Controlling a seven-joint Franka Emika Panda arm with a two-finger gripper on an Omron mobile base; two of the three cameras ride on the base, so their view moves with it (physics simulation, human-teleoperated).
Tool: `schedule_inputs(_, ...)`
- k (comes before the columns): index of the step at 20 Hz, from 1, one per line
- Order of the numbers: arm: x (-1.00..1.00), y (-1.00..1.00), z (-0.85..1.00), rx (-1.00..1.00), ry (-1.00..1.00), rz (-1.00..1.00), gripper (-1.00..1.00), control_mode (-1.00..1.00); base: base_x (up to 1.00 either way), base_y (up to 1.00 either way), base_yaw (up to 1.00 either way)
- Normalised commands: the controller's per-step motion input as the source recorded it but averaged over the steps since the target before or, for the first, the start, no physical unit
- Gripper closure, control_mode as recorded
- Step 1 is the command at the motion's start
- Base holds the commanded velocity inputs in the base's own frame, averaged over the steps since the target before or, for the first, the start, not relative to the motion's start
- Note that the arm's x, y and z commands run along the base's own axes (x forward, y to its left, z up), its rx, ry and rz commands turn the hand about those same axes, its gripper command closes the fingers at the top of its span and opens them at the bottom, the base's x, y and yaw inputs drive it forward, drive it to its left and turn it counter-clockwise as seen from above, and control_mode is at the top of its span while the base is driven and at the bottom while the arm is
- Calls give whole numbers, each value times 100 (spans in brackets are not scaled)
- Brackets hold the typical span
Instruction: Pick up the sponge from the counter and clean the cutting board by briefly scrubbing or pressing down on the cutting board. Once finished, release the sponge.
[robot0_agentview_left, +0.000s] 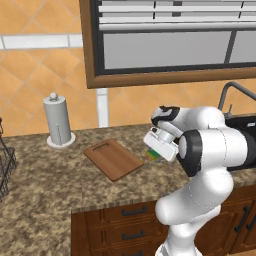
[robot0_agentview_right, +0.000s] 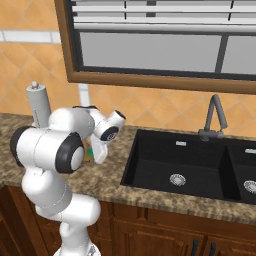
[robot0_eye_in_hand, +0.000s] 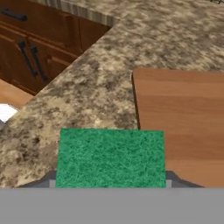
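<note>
The green sponge (robot0_eye_in_hand: 111, 157) sits between my gripper's (robot0_eye_in_hand: 110, 183) two fingers, which press against its sides, so the gripper is shut on it. In the left base view the sponge (robot0_agentview_left: 151, 156) peeks out under the hand (robot0_agentview_left: 159, 145), just right of the reddish-brown cutting board (robot0_agentview_left: 113, 158). The board (robot0_eye_in_hand: 183, 122) lies flat on the speckled counter (robot0_eye_in_hand: 96, 87), and the sponge's right edge overlaps its near corner in the hand view. The board's slot handle points toward the wall.
A paper towel holder (robot0_agentview_left: 59, 120) stands at the back left, and a wire basket (robot0_agentview_left: 4, 165) is at the far left edge. The black sink (robot0_agentview_right: 185, 165) and faucet (robot0_agentview_right: 214, 117) lie to the right. Dark drawers (robot0_agentview_left: 130, 225) run below the counter edge.
</note>
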Motion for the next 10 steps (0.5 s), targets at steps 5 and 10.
schedule_inputs(5, 2, -43, -20, -20, 0, 2, 100, -100, 0, 0, 0)
schedule_inputs(10, 0, -41, -67, 1, 6, 3, 100, -100, 0, 0, 0)
